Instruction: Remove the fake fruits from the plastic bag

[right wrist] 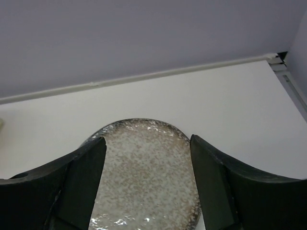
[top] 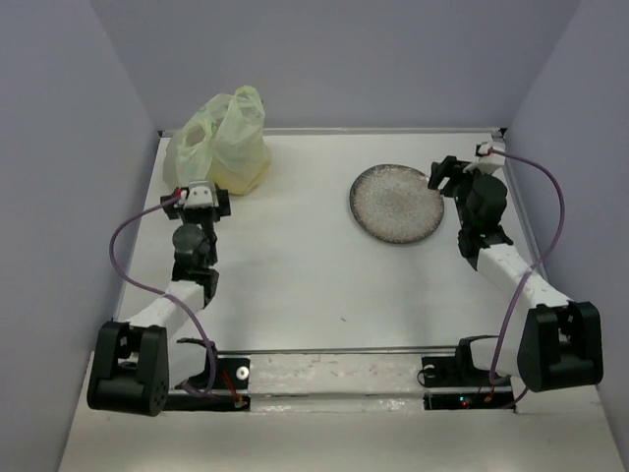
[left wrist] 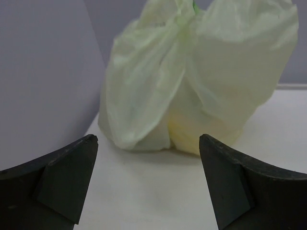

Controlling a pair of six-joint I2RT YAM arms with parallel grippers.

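Thin crinkly film: the plastic bag (top: 221,138) stands in the far-left corner of the bench (top: 295,275), fake fruits hidden inside. Likely light, limp, slippery; pinch its bunched top. Left claw (left wrist: 148,143) gapes empty before it; right claw (right wrist: 148,143) open, empty, by the plate (top: 396,204).

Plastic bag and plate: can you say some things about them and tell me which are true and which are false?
1. The plastic bag stands at the far left of the table. True.
2. Fruits lie on the grey speckled plate. False: nothing is on it.
3. The left jaws grip the bag. False: they are open, short of it.
4. The right jaws are open, near the plate. True.
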